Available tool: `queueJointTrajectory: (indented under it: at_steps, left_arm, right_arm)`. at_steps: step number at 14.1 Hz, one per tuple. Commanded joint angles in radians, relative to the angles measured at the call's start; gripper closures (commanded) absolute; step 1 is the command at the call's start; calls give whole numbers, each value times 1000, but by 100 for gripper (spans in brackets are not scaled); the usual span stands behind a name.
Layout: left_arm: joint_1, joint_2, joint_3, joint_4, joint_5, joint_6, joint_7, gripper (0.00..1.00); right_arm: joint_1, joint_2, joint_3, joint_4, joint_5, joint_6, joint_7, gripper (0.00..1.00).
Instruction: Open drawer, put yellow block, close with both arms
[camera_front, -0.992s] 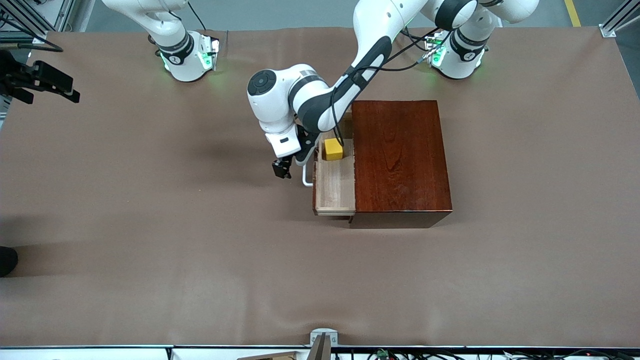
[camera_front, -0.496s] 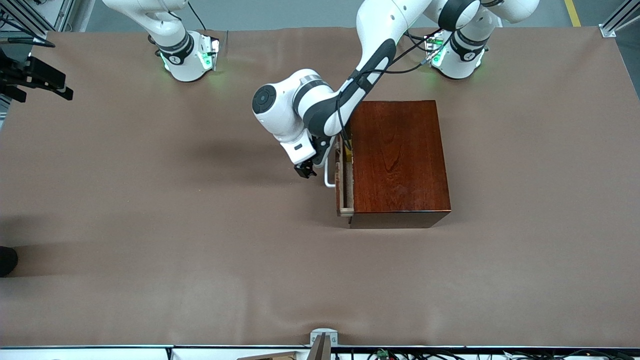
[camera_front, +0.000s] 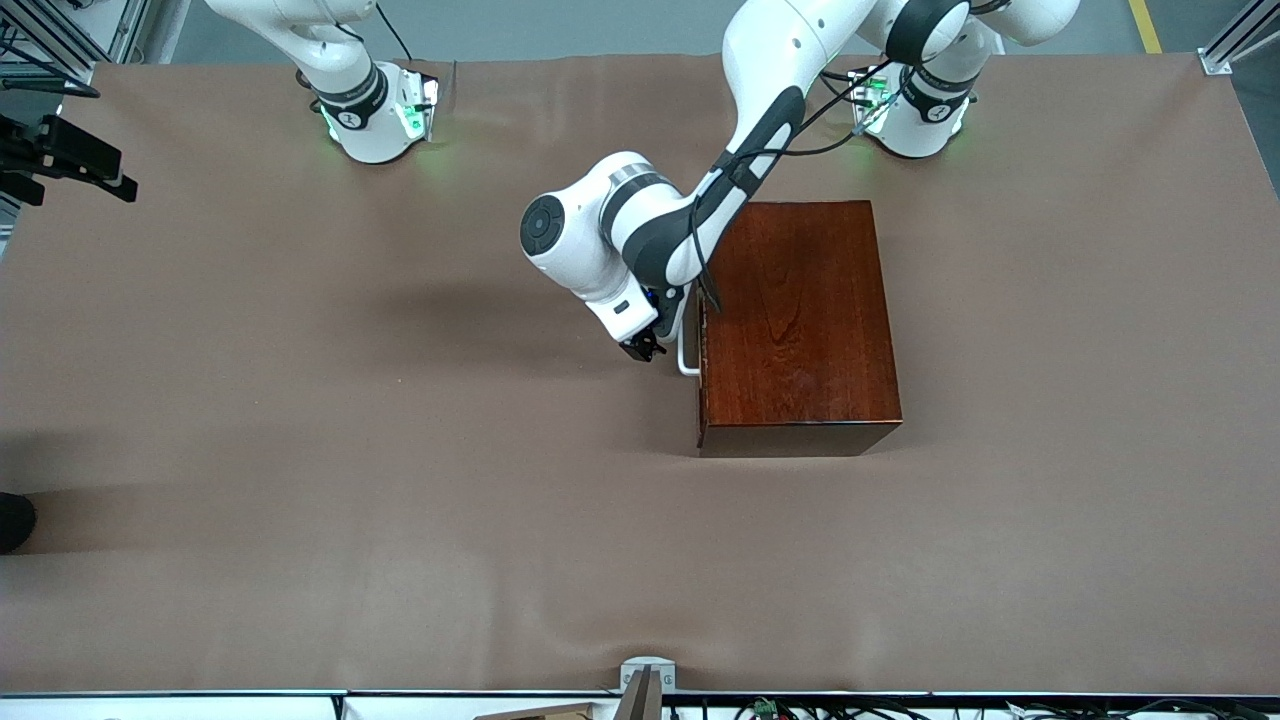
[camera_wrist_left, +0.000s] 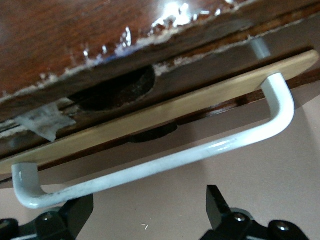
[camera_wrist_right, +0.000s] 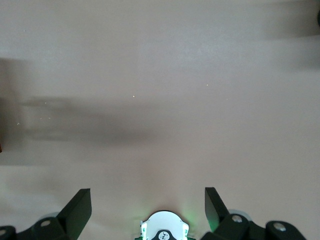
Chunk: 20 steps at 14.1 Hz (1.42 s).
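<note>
The dark reddish-brown box (camera_front: 800, 320) stands in the middle of the table with its drawer pushed in flush. Only the white handle (camera_front: 686, 358) sticks out toward the right arm's end. The yellow block is hidden. My left gripper (camera_front: 643, 348) is low beside the handle, open and empty. In the left wrist view the handle (camera_wrist_left: 165, 162) runs just ahead of the left gripper (camera_wrist_left: 147, 215), and a pale strip of the drawer's front (camera_wrist_left: 150, 117) shows. My right gripper (camera_front: 70, 160) is open and empty, held high by the edge of the front view, and waits (camera_wrist_right: 147, 210).
The brown table cover (camera_front: 400, 480) spreads all round the box. The right arm's green-lit base (camera_front: 375, 115) shows below its gripper in the right wrist view (camera_wrist_right: 164, 227). The left arm's base (camera_front: 915, 110) stands farther from the front camera than the box.
The drawer, open with the yellow block in it, has slid shut and hidden the block. My left gripper moved with the handle toward the box. My right gripper drifted a little outward.
</note>
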Motion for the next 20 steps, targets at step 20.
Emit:
queueJointTrajectory:
  at_steps: [20]
  left_arm:
    - [527, -588, -4, -69, -98, -142, 1419, 0]
  right_arm:
    - [-17, -20, 17, -21, 0, 4, -12, 0]
